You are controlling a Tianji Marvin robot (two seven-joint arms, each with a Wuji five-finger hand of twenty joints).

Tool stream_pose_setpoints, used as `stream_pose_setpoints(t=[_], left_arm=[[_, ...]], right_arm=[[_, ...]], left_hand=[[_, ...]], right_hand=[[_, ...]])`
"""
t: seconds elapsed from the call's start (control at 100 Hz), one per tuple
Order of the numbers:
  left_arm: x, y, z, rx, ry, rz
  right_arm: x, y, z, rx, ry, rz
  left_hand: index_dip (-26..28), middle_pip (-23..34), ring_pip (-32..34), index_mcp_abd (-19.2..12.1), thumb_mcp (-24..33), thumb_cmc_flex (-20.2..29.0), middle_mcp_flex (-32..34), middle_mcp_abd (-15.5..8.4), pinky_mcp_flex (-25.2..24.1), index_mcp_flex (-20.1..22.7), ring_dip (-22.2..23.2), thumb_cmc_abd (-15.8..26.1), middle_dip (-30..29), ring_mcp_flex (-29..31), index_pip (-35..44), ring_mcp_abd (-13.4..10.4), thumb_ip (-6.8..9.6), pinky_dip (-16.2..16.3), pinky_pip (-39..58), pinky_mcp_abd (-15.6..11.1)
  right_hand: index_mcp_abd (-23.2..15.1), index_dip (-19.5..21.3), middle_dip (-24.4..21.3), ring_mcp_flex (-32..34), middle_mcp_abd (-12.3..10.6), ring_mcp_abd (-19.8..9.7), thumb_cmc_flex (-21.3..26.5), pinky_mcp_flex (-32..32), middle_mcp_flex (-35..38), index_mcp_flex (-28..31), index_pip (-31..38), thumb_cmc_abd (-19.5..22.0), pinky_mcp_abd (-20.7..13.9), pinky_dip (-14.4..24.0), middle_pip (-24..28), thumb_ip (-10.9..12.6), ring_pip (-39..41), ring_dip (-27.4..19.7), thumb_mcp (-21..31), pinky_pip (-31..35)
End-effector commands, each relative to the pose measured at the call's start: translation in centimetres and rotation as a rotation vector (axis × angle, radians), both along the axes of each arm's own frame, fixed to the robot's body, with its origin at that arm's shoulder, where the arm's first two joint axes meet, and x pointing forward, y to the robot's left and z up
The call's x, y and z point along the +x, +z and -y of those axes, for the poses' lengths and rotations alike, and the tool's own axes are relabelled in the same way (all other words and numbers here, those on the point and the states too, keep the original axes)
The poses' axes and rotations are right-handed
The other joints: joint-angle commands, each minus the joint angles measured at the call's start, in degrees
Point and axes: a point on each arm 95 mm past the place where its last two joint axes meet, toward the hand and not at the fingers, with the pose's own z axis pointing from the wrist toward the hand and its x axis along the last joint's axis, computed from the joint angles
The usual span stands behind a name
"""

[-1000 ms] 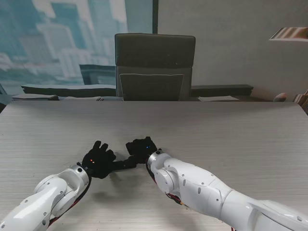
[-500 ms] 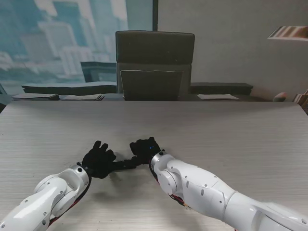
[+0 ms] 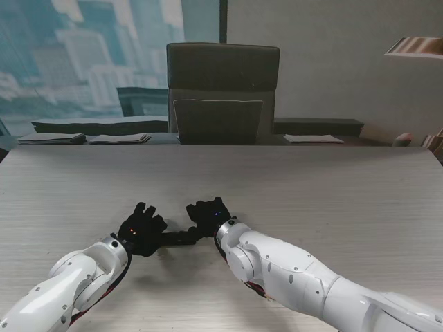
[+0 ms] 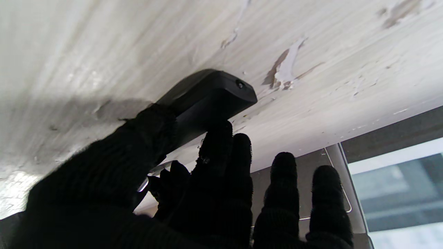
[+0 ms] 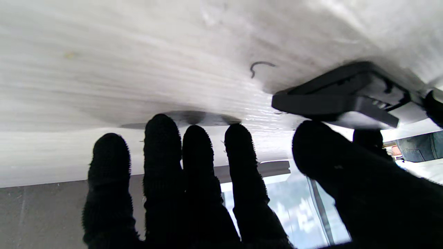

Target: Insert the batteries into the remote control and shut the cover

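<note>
Stand view: remote control [image 3: 178, 237] (mostly hidden) lies between both hands.

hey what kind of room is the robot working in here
Most likely an office or meeting room. A long pale wood-grain table has a dark high-backed office chair pulled up on the far side, papers lie along its far edge, and a large window shows city high-rises.
</note>
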Motion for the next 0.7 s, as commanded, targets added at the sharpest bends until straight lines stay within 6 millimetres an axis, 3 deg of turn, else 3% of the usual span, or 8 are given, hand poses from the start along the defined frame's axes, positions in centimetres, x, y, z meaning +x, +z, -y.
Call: stream_pose_setpoints(t=[0.0, 0.34, 0.52, 0.69], left_arm=[[-1.4, -2.69, -0.66, 0.041, 0.015, -0.087], [-1.4, -2.69, -0.66, 0.042, 0.015, -0.087], [-1.37, -2.69, -0.65, 0.041, 0.015, -0.089], [-1.38, -2.7, -0.68, 0.04, 0.017, -0.088]], right_arm=[[-1.7, -2.71, 0.88, -0.043, -0.002, -0.068], [-1.67, -2.28, 1.14, -0.022, 0.0, -0.042], [-1.54, -2.45, 1.12, -0.032, -0.007, -0.045], [-1.67, -3.02, 1.15, -0.061, -0.004, -0.056]], left_hand=[[4.02, 0.94, 0.97, -17.33, -2.01, 7.67, -0.9, -0.76, -0.33, 4.45, -0.18, -1.37, 0.65, 0.64, 11.31, -0.89, 1.92, 0.52, 1.01, 0.34], [4.01, 0.94, 0.98, -17.28, -1.96, 7.68, -0.91, -0.89, -0.32, 4.47, -0.17, -1.41, 0.65, 0.62, 11.3, -0.86, 1.93, 0.52, 1.0, 0.32], [4.03, 0.94, 0.96, -17.37, -1.96, 7.63, -0.91, -0.86, -0.3, 4.46, -0.17, -1.39, 0.65, 0.56, 11.32, -0.9, 1.9, 0.53, 1.02, 0.3], [4.02, 0.94, 0.93, -17.32, -1.94, 7.63, -0.9, -0.78, -0.33, 4.43, -0.18, -1.41, 0.65, 0.54, 11.3, -0.85, 1.91, 0.53, 1.03, 0.35]], right_hand=[[1.13, 0.02, 0.42, -0.35, 1.12, -0.06, -4.16, -0.95, -1.51, -1.63, -1.47, -5.86, -1.16, 0.66, 0.53, -1.35, -5.5, -3.42, -8.41, 1.82], [2.36, -1.17, -0.3, -3.78, 1.28, -0.12, -7.32, -2.81, -6.38, -5.5, -4.2, -2.53, -1.39, 0.33, -1.19, -1.4, -7.86, -3.83, -14.21, 0.74], [2.57, -1.18, -0.31, -3.81, 1.38, -0.13, -5.37, -2.83, -6.58, -5.59, -4.06, -3.09, -1.34, 0.26, -1.1, -0.91, -8.05, -3.83, -13.32, 0.65], [2.88, -1.16, -0.29, -3.83, 1.66, -0.08, -3.76, -2.84, -6.9, -5.77, -3.77, -6.27, -1.27, 0.29, -0.89, -0.81, -7.96, -3.68, -10.89, 0.79]])
